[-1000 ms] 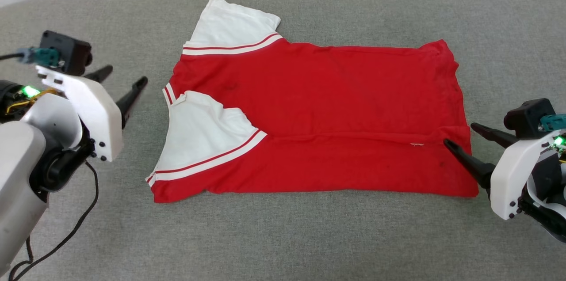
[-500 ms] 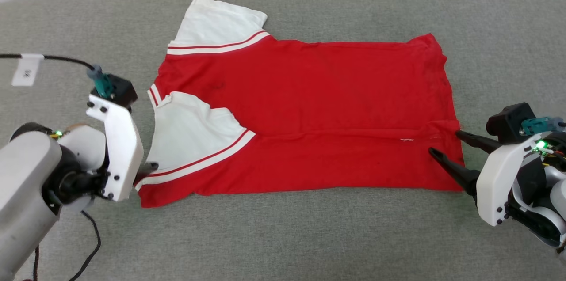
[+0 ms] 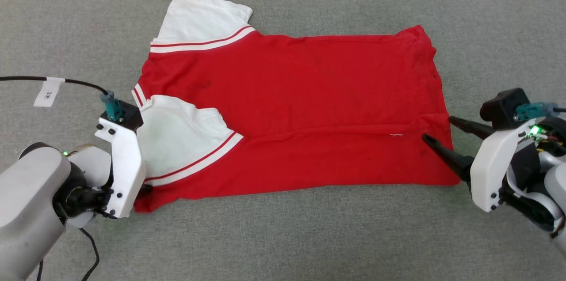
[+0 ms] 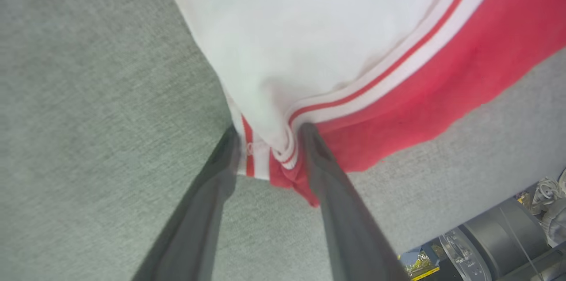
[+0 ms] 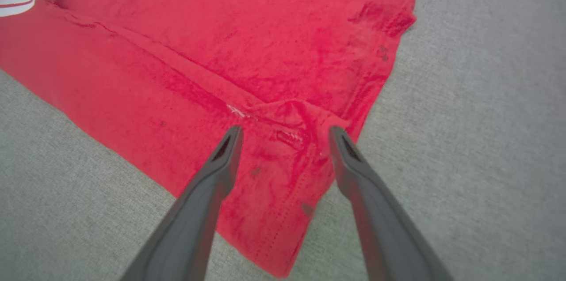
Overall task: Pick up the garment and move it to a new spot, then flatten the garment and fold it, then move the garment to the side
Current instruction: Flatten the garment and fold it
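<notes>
The garment [image 3: 309, 108], a red T-shirt with white sleeves and striped trim, lies flat on the grey cushion with its collar to the left. Its near sleeve [image 3: 177, 135] and near long edge are folded onto the body. No print shows. My left gripper [image 3: 143, 190] is at the garment's near-left corner, mostly hidden behind its white housing. In the left wrist view the left gripper [image 4: 269, 139] stands open, with the striped sleeve corner [image 4: 283, 148] bunched between the fingers. My right gripper [image 3: 437, 128] is open, straddling the fold at the hem [image 5: 292, 135].
The grey cushion [image 3: 283, 237] runs wide on all sides of the shirt. A black cable with a white tag [image 3: 47, 93] trails from the left wrist. In the left wrist view, dark machine parts [image 4: 495, 245] sit beyond the cushion's edge.
The camera has shifted, sliding the whole picture. My left gripper has swung from beside the collar down to the near-left corner of the shirt. My right gripper has stayed over the hem.
</notes>
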